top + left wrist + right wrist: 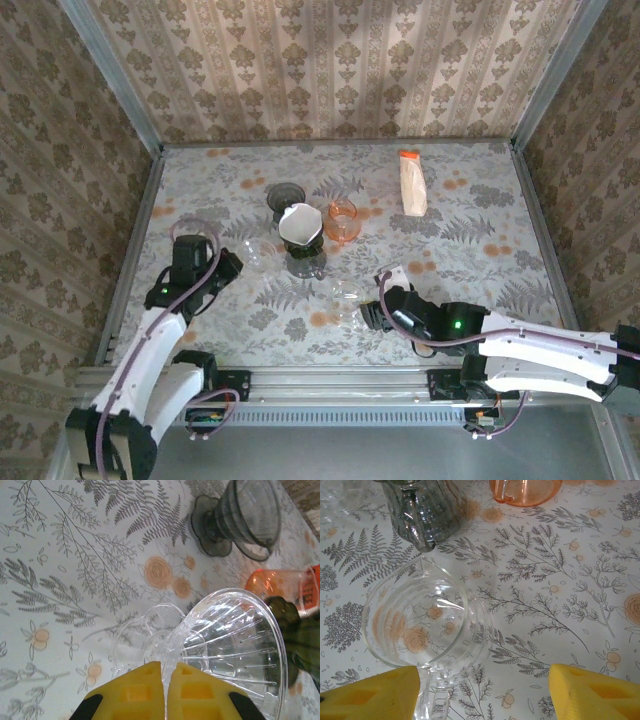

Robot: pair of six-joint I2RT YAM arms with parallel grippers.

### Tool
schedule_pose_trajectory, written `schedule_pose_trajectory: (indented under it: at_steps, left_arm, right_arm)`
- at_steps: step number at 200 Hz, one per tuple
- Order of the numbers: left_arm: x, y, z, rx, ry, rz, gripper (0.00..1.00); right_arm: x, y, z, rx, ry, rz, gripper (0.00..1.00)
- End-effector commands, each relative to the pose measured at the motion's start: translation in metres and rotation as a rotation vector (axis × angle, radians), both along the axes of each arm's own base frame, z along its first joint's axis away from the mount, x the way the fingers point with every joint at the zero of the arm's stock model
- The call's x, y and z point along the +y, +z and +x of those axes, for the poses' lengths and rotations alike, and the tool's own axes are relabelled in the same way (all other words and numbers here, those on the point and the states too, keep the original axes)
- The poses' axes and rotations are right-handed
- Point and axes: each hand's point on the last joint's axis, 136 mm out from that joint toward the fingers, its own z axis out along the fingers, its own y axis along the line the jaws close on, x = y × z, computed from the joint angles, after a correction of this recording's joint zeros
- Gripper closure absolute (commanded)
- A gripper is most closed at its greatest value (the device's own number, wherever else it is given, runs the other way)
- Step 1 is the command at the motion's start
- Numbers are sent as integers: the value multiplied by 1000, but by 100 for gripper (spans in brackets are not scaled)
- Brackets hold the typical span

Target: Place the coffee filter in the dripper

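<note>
The coffee filter [299,222] stands open mid-table [470,265], apparently seated in the dark dripper [305,264]. It is farther out than the 2 grippers and lies between them. The left gripper [164,692] is the nearer, with the filter ahead and to its right. Its fingers are pressed together at a clear dripper [235,645]; whether they pinch its rim cannot be told. The right gripper [484,680] gapes wide and holds nothing, with a clear jug [415,625] just ahead.

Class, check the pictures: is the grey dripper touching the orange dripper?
Apart. The top external view shows a strip of patterned tabletop between the grey dripper and the orange dripper.
</note>
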Motion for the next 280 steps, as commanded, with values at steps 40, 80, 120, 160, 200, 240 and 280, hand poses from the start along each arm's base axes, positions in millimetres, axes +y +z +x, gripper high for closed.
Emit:
schedule_pose_trajectory:
  at_steps: [40,80,120,160,200,240,280]
  left_arm:
    - [5,41,-40,-34,-22,3,100]
    - [-22,93,-42,-117,-162,-42,100]
    - [-71,128,-57,-176,-358,-16,100]
    - [-139,137,-74,-200,-606,8,100]
    - [-202,108,-77,-148,-775,-60,100]
    - [-229,92,-68,-119,-831,-50,100]
    - [-232,74,-58,-86,-813,-52,100]
  right_arm:
    - [-13,11,9,-62,-67,4,30]
    - [-32,18,14,-99,-145,-3,30]
    - [-54,26,21,-122,-226,-40,30]
    - [-83,36,26,-150,-328,-56,30]
    - [-104,46,24,-172,-377,-26,30]
    - [-111,47,20,-171,-380,-15,30]
    - [-113,45,18,-171,-380,-4,30]
